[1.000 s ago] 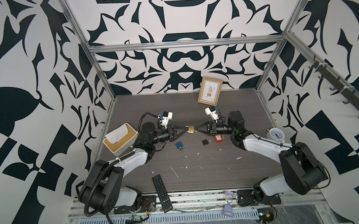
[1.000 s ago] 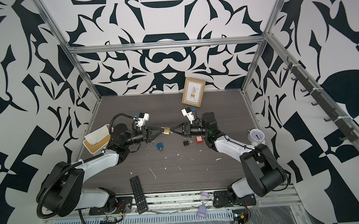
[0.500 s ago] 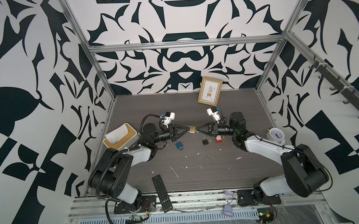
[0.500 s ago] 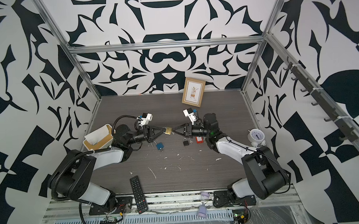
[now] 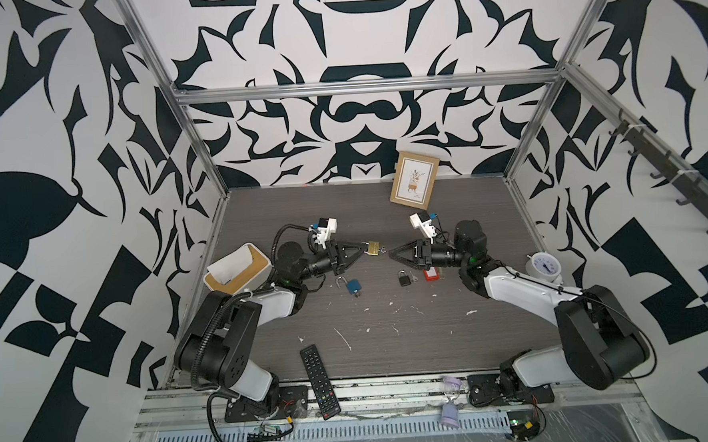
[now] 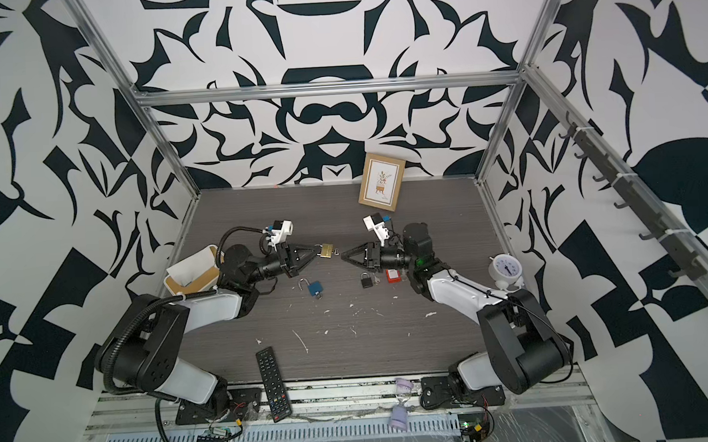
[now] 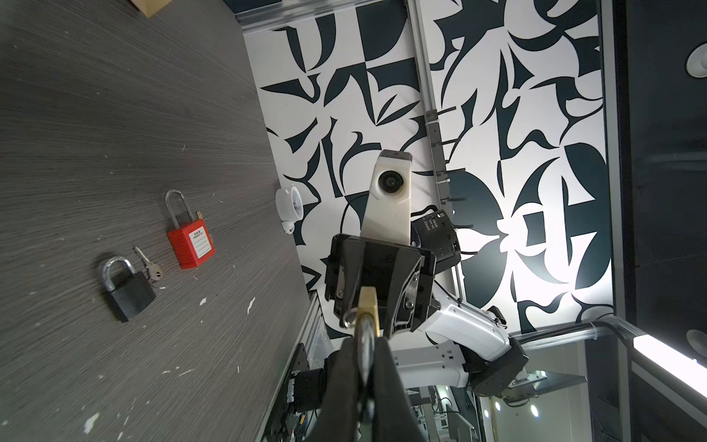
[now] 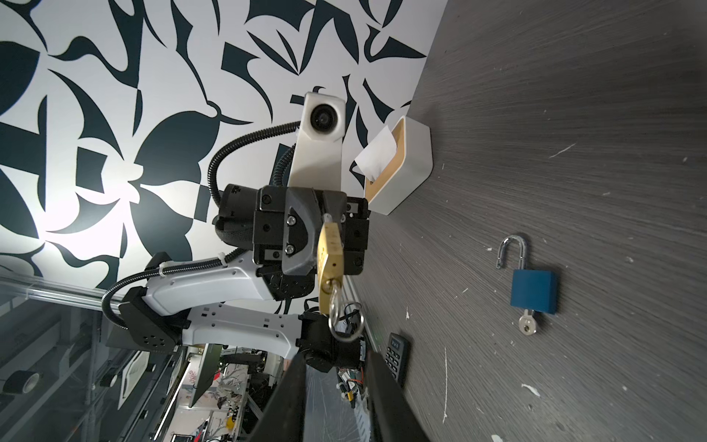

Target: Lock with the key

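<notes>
Left hand (image 5: 361,249) pinches small brass padlock (image 5: 373,248) midair by shackle; silver ringed key (image 8: 335,304) dangles from keyhole. Right hand (image 5: 390,253) parted, empty. Risk: padlock swivels in pinch, key slips out.

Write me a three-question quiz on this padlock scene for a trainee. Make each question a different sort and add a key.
1. True or false: the blue padlock on the table has its shackle open.
2. What does the left gripper hold? A. a remote; B. the brass padlock; C. a loose key.
3. How many padlocks lie on the table?

Key
1. True.
2. B, gripped by its shackle and held clear of the table.
3. Three: the blue padlock, the black padlock and the red padlock.
</notes>
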Robot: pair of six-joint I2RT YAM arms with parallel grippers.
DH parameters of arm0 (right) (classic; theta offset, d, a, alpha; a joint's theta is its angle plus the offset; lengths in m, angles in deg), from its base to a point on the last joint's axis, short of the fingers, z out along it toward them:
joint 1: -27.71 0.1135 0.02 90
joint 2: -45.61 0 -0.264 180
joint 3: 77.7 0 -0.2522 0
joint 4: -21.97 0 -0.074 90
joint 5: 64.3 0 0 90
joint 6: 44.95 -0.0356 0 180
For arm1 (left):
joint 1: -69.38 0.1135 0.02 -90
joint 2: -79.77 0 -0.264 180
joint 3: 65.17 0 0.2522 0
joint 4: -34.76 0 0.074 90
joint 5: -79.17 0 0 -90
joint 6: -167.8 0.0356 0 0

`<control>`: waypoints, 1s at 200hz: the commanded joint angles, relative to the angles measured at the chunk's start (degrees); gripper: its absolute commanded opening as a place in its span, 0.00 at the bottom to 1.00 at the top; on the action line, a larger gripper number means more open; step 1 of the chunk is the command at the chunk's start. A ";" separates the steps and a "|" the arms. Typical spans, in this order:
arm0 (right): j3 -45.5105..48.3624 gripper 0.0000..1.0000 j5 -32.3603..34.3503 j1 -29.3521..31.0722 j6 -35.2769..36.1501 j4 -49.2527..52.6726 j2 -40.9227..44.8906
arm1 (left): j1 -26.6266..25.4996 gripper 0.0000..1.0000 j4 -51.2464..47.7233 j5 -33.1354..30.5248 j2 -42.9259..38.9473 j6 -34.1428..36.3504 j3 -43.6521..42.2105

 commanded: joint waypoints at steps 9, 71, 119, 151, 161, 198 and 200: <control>-3.29 0.32 0.58 0.15 0.13 -3.31 -1.06 | -0.65 0.00 3.54 0.03 0.28 -0.54 2.31; -5.29 0.28 0.41 1.02 -2.87 -8.32 -4.44 | -1.40 0.00 3.47 0.05 0.38 -0.36 2.32; -5.47 0.21 -0.07 1.47 -4.16 -10.23 -5.34 | -1.57 0.00 3.20 0.02 0.52 -0.16 2.58; -4.95 0.17 -0.20 1.56 -4.94 -10.87 -5.18 | -1.58 0.00 3.01 -0.14 0.72 -0.01 2.66; -4.61 0.16 -0.20 1.55 -5.01 -10.91 -4.95 | -1.56 0.00 3.01 -0.16 0.72 -0.01 2.69; -3.67 0.10 -0.13 1.54 -5.89 -11.25 -4.35 | -1.59 0.00 2.50 -0.60 0.57 0.64 2.67; -3.63 0.10 -0.11 1.55 -5.97 -11.31 -4.33 | -1.59 0.00 2.42 -0.66 0.56 0.69 2.67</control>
